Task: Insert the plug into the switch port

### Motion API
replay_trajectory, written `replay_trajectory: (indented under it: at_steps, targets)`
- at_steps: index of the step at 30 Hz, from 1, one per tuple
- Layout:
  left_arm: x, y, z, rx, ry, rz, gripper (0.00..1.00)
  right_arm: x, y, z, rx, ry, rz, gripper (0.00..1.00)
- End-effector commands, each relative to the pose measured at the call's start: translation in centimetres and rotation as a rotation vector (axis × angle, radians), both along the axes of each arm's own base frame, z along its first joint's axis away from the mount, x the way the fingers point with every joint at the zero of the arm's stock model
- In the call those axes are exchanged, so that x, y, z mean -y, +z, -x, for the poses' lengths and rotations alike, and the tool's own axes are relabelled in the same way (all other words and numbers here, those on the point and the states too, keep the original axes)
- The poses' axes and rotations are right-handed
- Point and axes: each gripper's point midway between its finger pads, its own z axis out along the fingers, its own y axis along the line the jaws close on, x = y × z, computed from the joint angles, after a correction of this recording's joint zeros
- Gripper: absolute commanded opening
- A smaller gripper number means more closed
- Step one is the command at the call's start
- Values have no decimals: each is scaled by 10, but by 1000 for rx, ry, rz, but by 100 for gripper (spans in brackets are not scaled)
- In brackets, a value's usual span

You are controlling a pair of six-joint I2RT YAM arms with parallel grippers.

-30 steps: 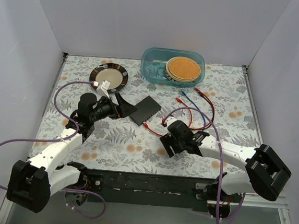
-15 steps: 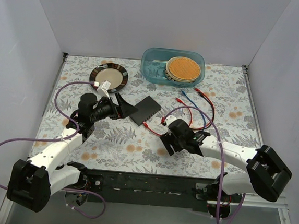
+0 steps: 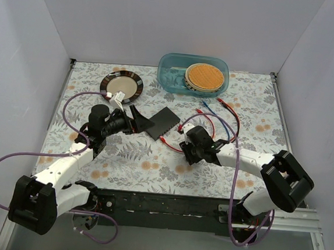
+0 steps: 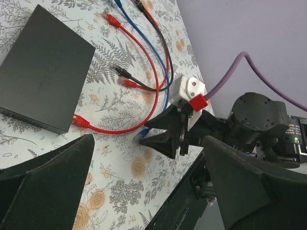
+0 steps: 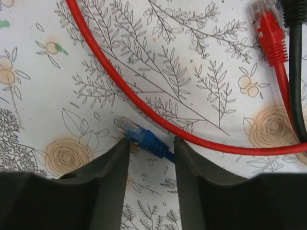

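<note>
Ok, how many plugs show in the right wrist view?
3: a blue plug between the fingers of the right gripper, a red plug top right, a black plug cut off at the corner; others may lie outside.

The dark grey box lies flat and askew near the middle of the floral table. The left hand sits just left of it, fingers spread wide. The right hand is low over the table on the box's right, among red, blue and black cables. A red plug lies close to the box's near edge. At the back stand a round plate and a blue-green tub.
</note>
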Motion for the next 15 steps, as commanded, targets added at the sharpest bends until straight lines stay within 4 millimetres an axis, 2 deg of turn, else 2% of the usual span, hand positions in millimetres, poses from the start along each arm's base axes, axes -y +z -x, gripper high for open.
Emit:
replay_trajectory:
  at_steps: [1,6,9,11,15]
  targets:
    - [1,5,3,39,-24,-6,98,-7,-11,5,-93,57,-12,43]
    - [1,6,2,44,-21,-12,98,-11,-22,19,-190,105,-6,19]
    - [2,6,4,46,-35,-9,98,-17,-22,27,-224,132,-45,6]
    - [4,8,5,56,-54,-2,98,-26,-14,32,-235,160,-105,1]
    - [15,9,18,70,-151,23,98,-43,10,38,-218,231,-219,1]
